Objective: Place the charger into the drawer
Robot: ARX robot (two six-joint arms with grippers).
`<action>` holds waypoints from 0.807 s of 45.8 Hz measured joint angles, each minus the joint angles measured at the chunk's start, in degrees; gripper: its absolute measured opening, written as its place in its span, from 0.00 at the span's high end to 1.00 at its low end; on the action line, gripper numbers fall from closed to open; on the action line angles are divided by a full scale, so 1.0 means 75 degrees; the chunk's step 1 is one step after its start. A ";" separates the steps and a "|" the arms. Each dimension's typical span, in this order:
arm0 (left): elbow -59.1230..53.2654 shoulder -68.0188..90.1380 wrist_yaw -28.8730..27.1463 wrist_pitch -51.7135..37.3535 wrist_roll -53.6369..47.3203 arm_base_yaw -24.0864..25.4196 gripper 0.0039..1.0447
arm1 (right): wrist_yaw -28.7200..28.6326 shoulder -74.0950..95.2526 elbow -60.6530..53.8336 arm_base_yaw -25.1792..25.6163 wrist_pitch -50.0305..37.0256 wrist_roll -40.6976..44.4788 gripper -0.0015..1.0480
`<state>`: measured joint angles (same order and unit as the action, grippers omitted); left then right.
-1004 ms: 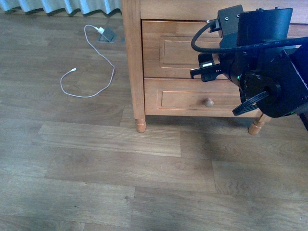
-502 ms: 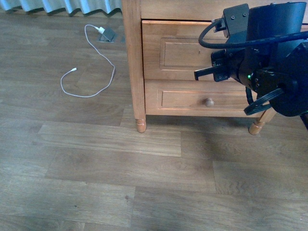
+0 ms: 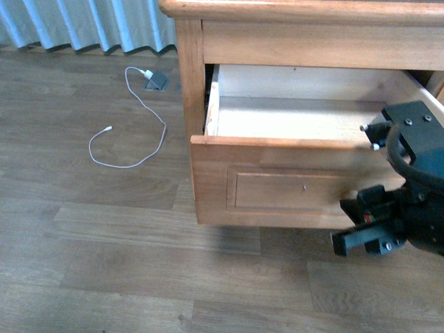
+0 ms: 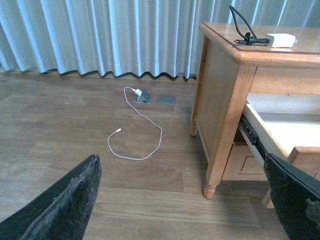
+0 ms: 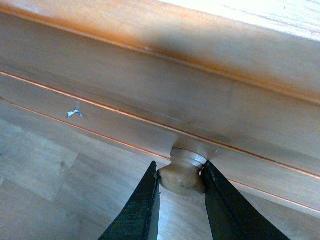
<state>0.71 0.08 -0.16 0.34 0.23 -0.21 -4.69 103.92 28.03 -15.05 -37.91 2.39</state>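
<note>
The charger [image 4: 281, 40], a small white block with a looped black cable [image 4: 242, 26], lies on top of the wooden nightstand [image 4: 227, 100] in the left wrist view. The upper drawer [image 3: 277, 182] stands pulled far out, and its pale interior [image 3: 298, 114] holds nothing I can see. My right gripper [image 5: 181, 200] is shut on the drawer's round pale knob [image 5: 182, 175], one finger on each side. In the front view that gripper [image 3: 368, 216] is at the drawer front's right end and hides the knob. My left gripper [image 4: 182, 200] hangs open above the floor, left of the nightstand.
A long white cable [image 3: 132, 135] curls on the wooden floor left of the nightstand and runs to a floor socket [image 3: 156, 81]. Pale blue curtains [image 4: 100, 35] hang along the back wall. The nightstand's front leg [image 4: 210, 187] stands near my left gripper.
The upper drawer has gone from closed to pulled far out. My right gripper has come toward me and lower with the knob, and the front view has shifted.
</note>
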 joint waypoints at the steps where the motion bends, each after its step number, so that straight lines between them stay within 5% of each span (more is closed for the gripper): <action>1: 0.0000 0.0000 0.0003 0.0000 0.0000 0.0000 0.06 | -0.0052 -0.0096 -0.0093 -0.0006 0.0035 -0.0012 0.80; 4: 0.0000 0.0000 0.0003 0.0000 0.0000 0.0000 0.06 | -0.0210 -0.0367 -0.0309 -0.0015 0.0198 -0.0038 0.79; 12: 0.0000 0.0000 0.0003 0.0000 0.0000 0.0000 0.06 | -0.0627 -0.1326 -0.0705 -0.0079 0.0775 -0.0192 0.54; 24: 0.0000 0.0000 0.0003 0.0000 0.0000 0.0000 0.06 | -0.1527 -0.4995 -0.1011 0.0533 0.2955 -0.0542 0.07; 37: 0.0000 0.0000 0.0003 0.0000 0.0000 0.0000 0.06 | -0.2847 -0.7871 -0.1090 0.2034 0.3858 -0.0399 0.08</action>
<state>0.71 0.08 -0.14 0.34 0.23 -0.21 -26.04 44.88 19.86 0.21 -8.97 -0.60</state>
